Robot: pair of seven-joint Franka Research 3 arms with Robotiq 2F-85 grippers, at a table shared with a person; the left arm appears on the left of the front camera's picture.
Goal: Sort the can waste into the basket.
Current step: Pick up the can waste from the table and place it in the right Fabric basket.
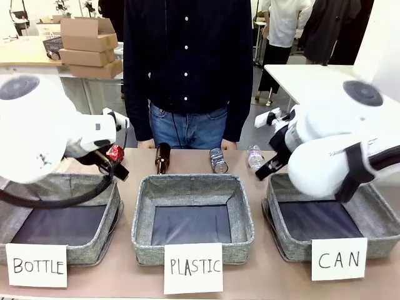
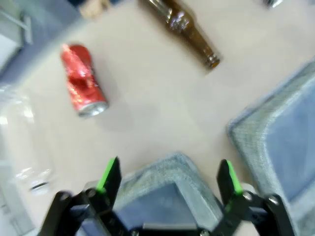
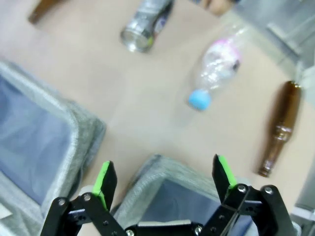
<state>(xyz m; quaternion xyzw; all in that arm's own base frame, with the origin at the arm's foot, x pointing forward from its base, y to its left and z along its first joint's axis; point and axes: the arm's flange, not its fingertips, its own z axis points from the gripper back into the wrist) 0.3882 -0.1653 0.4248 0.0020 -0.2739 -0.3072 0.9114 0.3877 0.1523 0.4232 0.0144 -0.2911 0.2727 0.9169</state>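
Front view: a person (image 1: 187,62) is standing at the far side of the counter (image 1: 190,165). Three grey baskets are sitting in a row on the near side. The CAN basket (image 1: 292,249) is sitting on the robot's right, holding no cans. The PLASTIC basket (image 1: 140,240) is sitting in the middle and the BOTTLE basket (image 1: 94,253) on the left. The red can (image 1: 115,152) is lying at the far left, behind the BOTTLE basket, well apart from the CAN basket. The silver-and-blue can (image 1: 218,160) is lying behind the PLASTIC basket, between a brown bottle (image 1: 162,157) and a clear plastic bottle (image 1: 254,156).

Left wrist view: the left fingers (image 2: 109,174) are standing wide apart, gripping nothing and hanging over a basket corner (image 2: 167,169). The red can (image 2: 82,88) is lying dented on the counter beyond them, with the brown bottle (image 2: 189,32) further off.

Right wrist view: the right fingers (image 3: 104,179) are also spread wide, gripping nothing, above a basket corner (image 3: 162,169). The silver-and-blue can (image 3: 145,24) is lying on its side beyond them, near the clear plastic bottle (image 3: 216,69). A second brown bottle (image 3: 280,128) is lying off to the side.
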